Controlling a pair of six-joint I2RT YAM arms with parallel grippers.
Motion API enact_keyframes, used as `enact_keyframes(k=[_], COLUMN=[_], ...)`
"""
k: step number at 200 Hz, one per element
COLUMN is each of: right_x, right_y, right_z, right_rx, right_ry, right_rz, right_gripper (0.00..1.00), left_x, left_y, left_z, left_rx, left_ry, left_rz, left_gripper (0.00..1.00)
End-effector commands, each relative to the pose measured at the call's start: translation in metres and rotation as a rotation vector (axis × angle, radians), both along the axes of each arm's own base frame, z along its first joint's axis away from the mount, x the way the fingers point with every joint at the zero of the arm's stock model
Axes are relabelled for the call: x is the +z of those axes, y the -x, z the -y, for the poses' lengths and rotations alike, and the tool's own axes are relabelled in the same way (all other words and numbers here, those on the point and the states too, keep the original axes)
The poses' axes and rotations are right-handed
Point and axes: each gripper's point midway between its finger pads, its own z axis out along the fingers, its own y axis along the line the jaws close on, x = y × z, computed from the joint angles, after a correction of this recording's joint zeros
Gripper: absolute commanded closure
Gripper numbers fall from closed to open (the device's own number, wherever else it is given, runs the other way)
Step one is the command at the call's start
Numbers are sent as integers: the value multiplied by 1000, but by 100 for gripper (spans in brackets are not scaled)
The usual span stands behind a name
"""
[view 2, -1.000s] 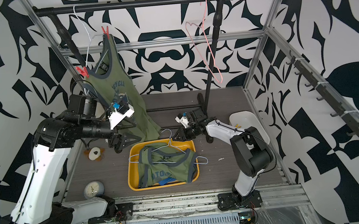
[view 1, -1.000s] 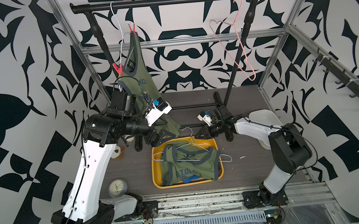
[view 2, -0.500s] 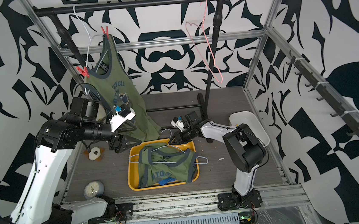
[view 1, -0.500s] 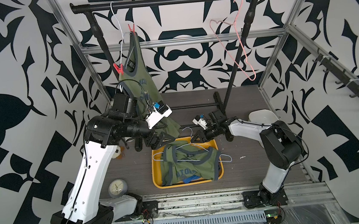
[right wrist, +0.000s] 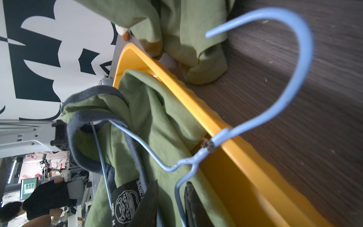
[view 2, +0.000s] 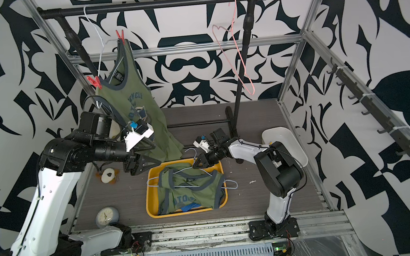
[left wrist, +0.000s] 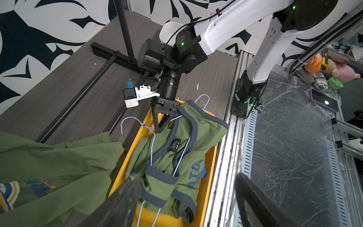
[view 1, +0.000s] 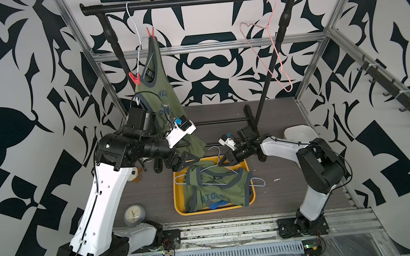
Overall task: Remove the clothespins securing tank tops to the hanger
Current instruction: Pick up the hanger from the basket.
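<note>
Left gripper point(left wrist: 187, 176) wide open, empty. Your right gripper point(right wrist: 171, 183) straddles the blue wire hanger point(right wrist: 222, 135), grip unclear; lift early and it slips, dragging the olive tank top point(right wrist: 157, 121).

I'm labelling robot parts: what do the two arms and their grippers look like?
The left arm and right arm have white shells, black joints and bases, and thin black cables along them. The left gripper and right gripper carry black triangular, open-framed fingers. A white bracket with a black camera and blue tag sits at each wrist.
</note>
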Motion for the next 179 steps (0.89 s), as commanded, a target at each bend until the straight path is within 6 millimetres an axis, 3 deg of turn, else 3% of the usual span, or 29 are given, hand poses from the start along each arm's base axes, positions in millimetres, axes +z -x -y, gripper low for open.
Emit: enact_keyframes(k=[1, 125, 179], right_x=[27, 2, 9], right_y=[6, 9, 5], right_z=[-8, -11, -14], right_rx=[67, 131, 133], right_ry=[-59, 14, 7], right_rz=[45, 0, 19], right_gripper=[77, 79, 92], left_x=[3, 1, 5], left_y=[4, 4, 5], left_z=[-3, -3, -3], left_rx=[2, 7, 12], left_ry=[4, 4, 13], left_rz=[7, 8, 13], left_gripper=[20, 19, 19])
